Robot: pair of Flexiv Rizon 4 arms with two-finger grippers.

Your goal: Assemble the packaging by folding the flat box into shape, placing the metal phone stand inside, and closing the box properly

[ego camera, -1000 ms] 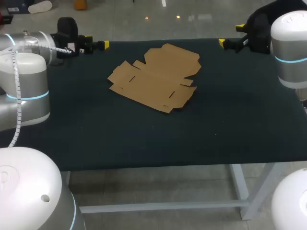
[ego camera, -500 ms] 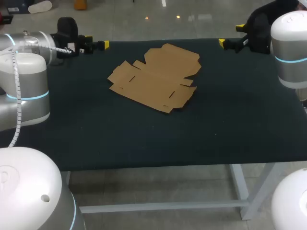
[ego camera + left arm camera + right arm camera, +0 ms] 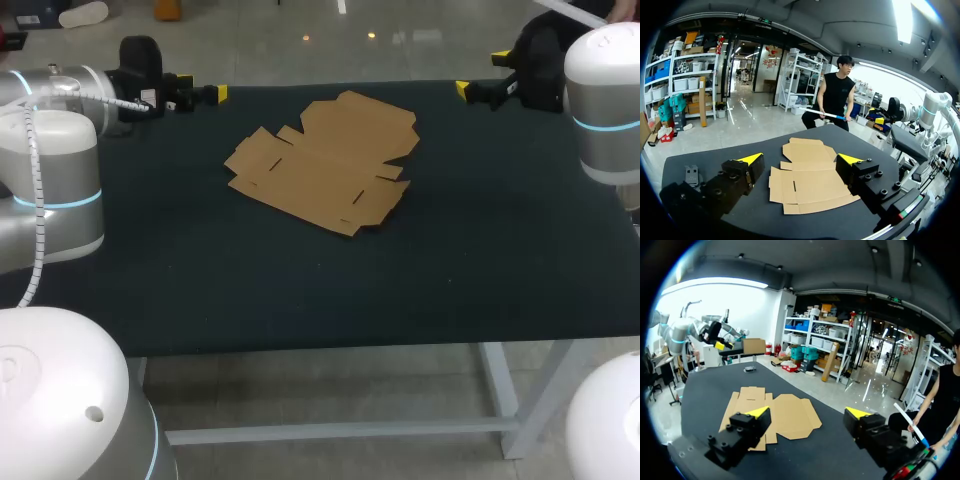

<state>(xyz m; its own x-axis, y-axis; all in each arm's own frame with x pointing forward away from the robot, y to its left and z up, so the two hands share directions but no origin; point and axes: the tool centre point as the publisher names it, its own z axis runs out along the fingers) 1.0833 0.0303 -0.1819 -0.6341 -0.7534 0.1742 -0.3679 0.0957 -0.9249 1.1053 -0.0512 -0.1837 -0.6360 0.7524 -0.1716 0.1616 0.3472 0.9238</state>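
The flat brown cardboard box (image 3: 325, 165) lies unfolded on the dark table, towards the back middle. My left gripper (image 3: 210, 92) hovers open at the back left edge, with the box (image 3: 807, 182) ahead of it and nothing between its fingers (image 3: 801, 159). My right gripper (image 3: 481, 73) hangs open at the back right, and the box (image 3: 790, 417) lies ahead of and below it (image 3: 807, 412). A small grey metal piece (image 3: 691, 175), likely the phone stand, lies on the table's left end (image 3: 748, 369); the head view hides it behind my left arm.
The dark table top (image 3: 450, 260) stretches wide to the front and right of the box. My left arm's large elbow (image 3: 50, 180) stands over the left edge, and my right arm's elbow (image 3: 605, 100) over the right edge.
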